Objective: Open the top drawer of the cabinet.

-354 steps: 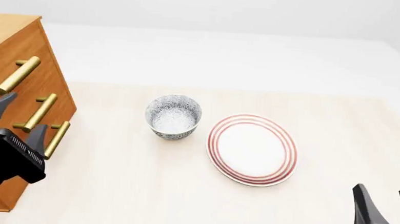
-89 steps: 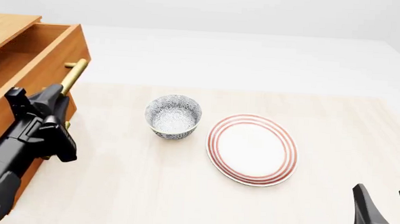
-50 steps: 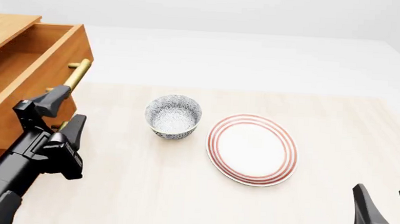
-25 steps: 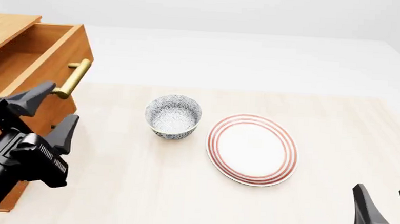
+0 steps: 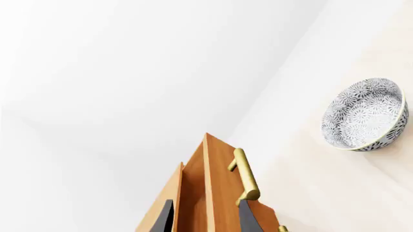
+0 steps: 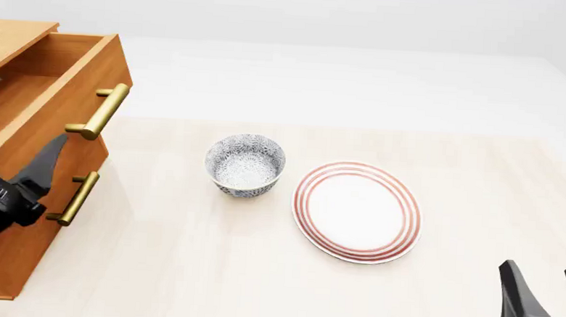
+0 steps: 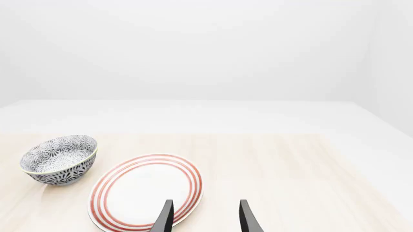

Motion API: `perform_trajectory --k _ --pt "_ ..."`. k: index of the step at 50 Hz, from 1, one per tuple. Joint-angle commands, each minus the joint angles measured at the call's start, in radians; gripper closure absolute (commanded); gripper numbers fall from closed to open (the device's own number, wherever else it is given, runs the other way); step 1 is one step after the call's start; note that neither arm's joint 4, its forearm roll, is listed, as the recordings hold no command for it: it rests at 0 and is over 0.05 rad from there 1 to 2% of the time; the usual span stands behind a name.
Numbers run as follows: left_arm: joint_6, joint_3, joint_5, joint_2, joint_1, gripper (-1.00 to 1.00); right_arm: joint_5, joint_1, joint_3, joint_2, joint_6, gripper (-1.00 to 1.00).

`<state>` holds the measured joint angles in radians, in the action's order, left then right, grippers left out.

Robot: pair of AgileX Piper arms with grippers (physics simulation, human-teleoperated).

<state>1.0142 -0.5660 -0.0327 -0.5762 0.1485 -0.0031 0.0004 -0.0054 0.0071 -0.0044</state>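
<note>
The cabinet (image 6: 6,260) stands at the table's left edge. Its top drawer (image 6: 34,102) is pulled out toward the right, and its inside shows. The drawer's brass bar handle (image 6: 99,110) is free, with nothing gripping it. My left gripper (image 6: 26,110) is open at the far left, drawn back from the handle; one finger (image 6: 45,164) shows in front of the cabinet. In the left wrist view the open left gripper (image 5: 205,215) frames the drawer front (image 5: 216,193) below the handle (image 5: 245,176). My right gripper (image 6: 545,277) stands open and holds nothing at the near right corner.
A patterned blue-white bowl (image 6: 245,164) sits mid-table, right of the drawer. A white plate with red rings (image 6: 357,210) lies beside it. A lower drawer handle (image 6: 74,198) sticks out under the open drawer. The right wrist view shows the bowl (image 7: 59,158) and plate (image 7: 145,191) ahead.
The top drawer, shut at first, now stands pulled out. Over the last second my left gripper has let go of the handle and drawn back to the left. The right arm is still.
</note>
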Motion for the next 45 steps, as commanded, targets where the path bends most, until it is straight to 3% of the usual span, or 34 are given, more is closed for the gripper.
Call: perform_trajectory --k 1,4,8,9,11,14,16,20,22,25,28,33,36,43,45 --pt "-0.196 -0.160 -0.203 0.022 -0.027 -1.00 0.000 0.000 0.000 0.000 0.000 -1.00" --pt "-0.284 -0.228 -0.252 -0.023 -0.012 -1.00 0.000 0.000 0.000 0.000 0.000 -1.00" --pt "-0.315 -0.253 -0.285 -0.023 -0.034 -1.00 0.000 0.000 0.000 0.000 0.000 -1.00" --pt "-0.350 -0.277 -0.316 -0.017 -0.055 -1.00 0.000 0.000 0.000 0.000 0.000 -1.00" --pt "-0.411 -0.324 -0.325 -0.077 -0.004 -1.00 0.000 0.000 0.000 0.000 0.000 -1.00" --pt "-0.404 -0.324 -0.334 -0.076 -0.028 -1.00 0.000 0.000 0.000 0.000 0.000 -1.00" --pt "-0.479 -0.373 -0.379 -0.101 -0.038 -1.00 0.000 0.000 0.000 0.000 0.000 -1.00" --pt "-0.564 -0.448 -0.437 -0.139 -0.033 -1.00 0.000 0.000 0.000 0.000 0.000 -1.00" --pt "-0.573 -0.468 -0.475 -0.134 -0.079 -1.00 0.000 0.000 0.000 0.000 0.000 -1.00" --pt "-0.582 -0.483 -0.487 -0.147 -0.075 -1.00 0.000 0.000 0.000 0.000 0.000 -1.00" --pt "-0.650 -0.533 -0.535 -0.187 -0.088 -1.00 0.000 0.000 0.000 0.000 0.000 -1.00" --pt "-0.703 -0.583 -0.578 -0.228 -0.084 -1.00 0.000 0.000 0.000 0.000 0.000 -1.00" --pt "-0.706 -0.603 -0.610 -0.239 -0.121 -1.00 0.000 0.000 0.000 0.000 0.000 -1.00" --pt "-0.782 -0.679 -0.692 -0.318 -0.109 -1.00 0.000 0.000 0.000 0.000 0.000 -1.00" --pt "-0.854 -0.707 -0.695 -0.330 -0.068 -1.00 0.000 0.000 0.000 0.000 0.000 -1.00"
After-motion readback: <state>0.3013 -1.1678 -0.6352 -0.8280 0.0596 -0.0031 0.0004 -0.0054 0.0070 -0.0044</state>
